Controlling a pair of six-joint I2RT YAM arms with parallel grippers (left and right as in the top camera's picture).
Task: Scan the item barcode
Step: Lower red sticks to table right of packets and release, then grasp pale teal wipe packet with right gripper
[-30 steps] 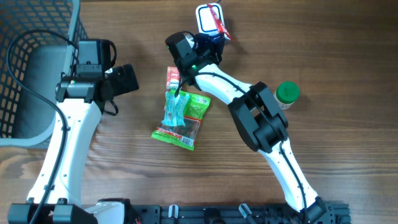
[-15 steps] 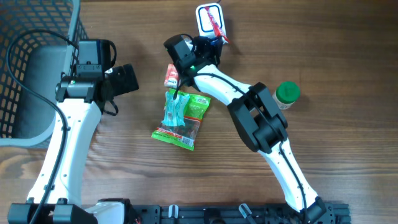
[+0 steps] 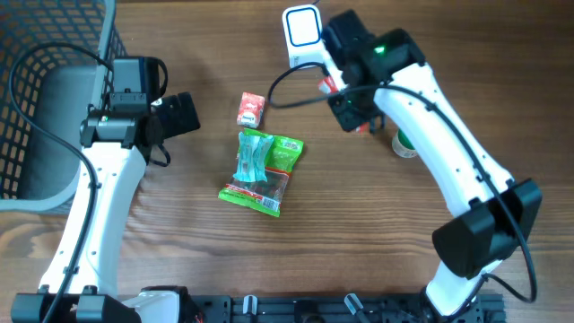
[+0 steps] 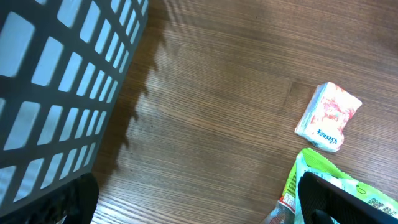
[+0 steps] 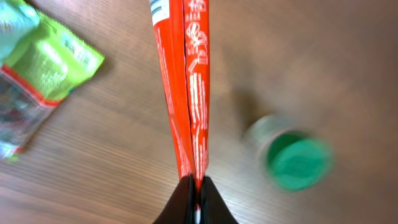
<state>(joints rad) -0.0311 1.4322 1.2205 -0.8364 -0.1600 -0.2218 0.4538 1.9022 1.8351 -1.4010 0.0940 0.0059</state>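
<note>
One red packet (image 5: 186, 93), one scanner (image 3: 302, 27), one jar (image 5: 297, 158)

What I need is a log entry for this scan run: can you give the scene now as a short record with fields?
held item: flat red packet, pinched edge-on in the shut right gripper
left gripper: open, empty, beside the grey mesh basket
scanner: white rounded device at the far table edge
on table: green snack pouch, small red-and-white tissue pack, green-capped bottle
</note>
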